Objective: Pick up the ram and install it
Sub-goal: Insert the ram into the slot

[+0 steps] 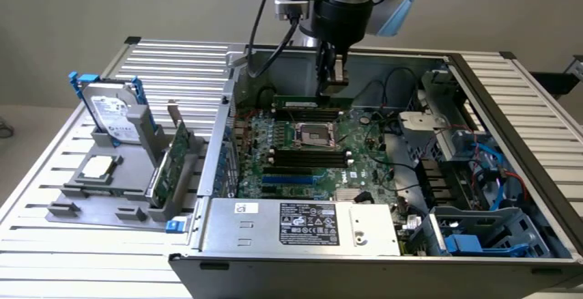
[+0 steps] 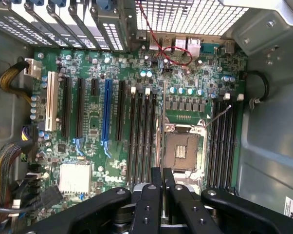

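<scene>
Pinching the ram (image 1: 301, 101) in the gripper (image 1: 334, 89), jaws nearly together, hovering above the memory slots (image 2: 142, 136); probably best keeping it level, lining it up along one slot, lowering gently.

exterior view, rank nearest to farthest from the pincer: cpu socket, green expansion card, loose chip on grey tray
1. cpu socket, inside the case beside the pincer
2. green expansion card, outside the case, exterior view's left
3. loose chip, farther left on the grey tray
</scene>
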Motion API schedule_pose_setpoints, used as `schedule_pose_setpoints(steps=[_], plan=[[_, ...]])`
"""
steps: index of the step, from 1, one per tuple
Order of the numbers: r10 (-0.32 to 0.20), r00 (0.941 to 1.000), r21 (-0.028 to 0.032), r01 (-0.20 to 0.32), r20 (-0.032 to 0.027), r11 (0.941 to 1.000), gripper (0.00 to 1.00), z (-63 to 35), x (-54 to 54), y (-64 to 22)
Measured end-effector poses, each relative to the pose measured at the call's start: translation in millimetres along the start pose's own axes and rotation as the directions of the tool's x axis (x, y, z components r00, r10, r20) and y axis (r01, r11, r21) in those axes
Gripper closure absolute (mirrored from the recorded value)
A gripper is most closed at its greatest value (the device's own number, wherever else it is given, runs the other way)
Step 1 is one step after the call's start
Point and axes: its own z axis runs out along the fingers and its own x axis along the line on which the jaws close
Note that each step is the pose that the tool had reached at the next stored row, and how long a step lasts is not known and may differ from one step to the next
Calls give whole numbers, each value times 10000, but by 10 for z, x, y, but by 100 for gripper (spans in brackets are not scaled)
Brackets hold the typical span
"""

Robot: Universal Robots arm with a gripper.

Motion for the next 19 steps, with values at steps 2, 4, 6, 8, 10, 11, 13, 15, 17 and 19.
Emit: schedule_pose_setpoints(steps=[2,4,6,8,10,11,13,15,17,19], plan=[[0,10000,0,0,-13,10000,87,37,-1,14],[0,10000,-2,0,-35,10000,87,70,6,19],[2,10000,-4,-2,-64,10000,87,91,33,21],[14,10000,3,-14,-85,10000,87,103,65,22],[71,9999,68,-70,-96,10000,87,122,88,23],[93,9999,99,-92,-99,9999,87,131,101,23],[170,9998,159,-169,-95,9997,87,160,125,23],[279,9996,200,-277,-94,9994,87,194,138,23],[338,9994,208,-336,-90,9992,87,230,147,22],[406,9991,216,-404,-88,9990,87,268,156,21]])
